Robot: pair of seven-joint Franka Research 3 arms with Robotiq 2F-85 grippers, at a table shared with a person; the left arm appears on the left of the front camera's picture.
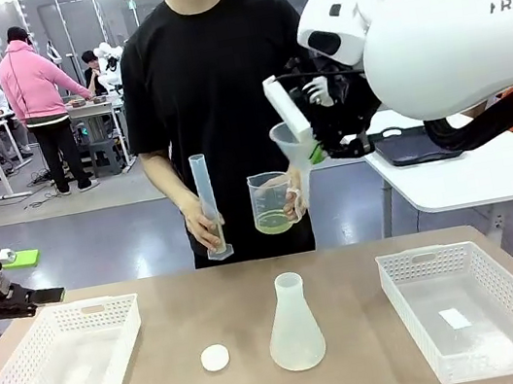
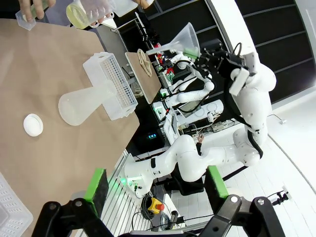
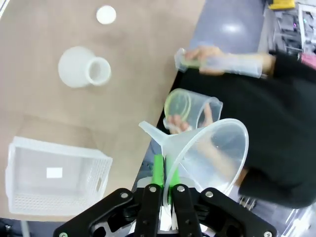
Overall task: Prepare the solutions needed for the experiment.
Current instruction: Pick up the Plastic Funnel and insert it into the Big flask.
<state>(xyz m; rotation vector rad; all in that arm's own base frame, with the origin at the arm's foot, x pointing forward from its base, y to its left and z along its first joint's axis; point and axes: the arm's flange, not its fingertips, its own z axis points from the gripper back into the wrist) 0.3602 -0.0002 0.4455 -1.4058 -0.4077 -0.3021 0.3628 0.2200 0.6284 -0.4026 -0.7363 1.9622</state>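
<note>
Solution [image 1: 274,220]: pale yellow-green liquid, slightly cloudy, a shallow layer in the bottom of a clear handled jug [image 1: 272,199]. Jug upright, liquid surface level. A person's hand [image 1: 294,200] holds the jug in the air beyond the far edge of the tabletop [image 1: 207,309].

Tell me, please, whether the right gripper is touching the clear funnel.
Touching. The right wrist view shows the right gripper with its green pads closed on the rim of the clear funnel, with no gap between them.
</note>
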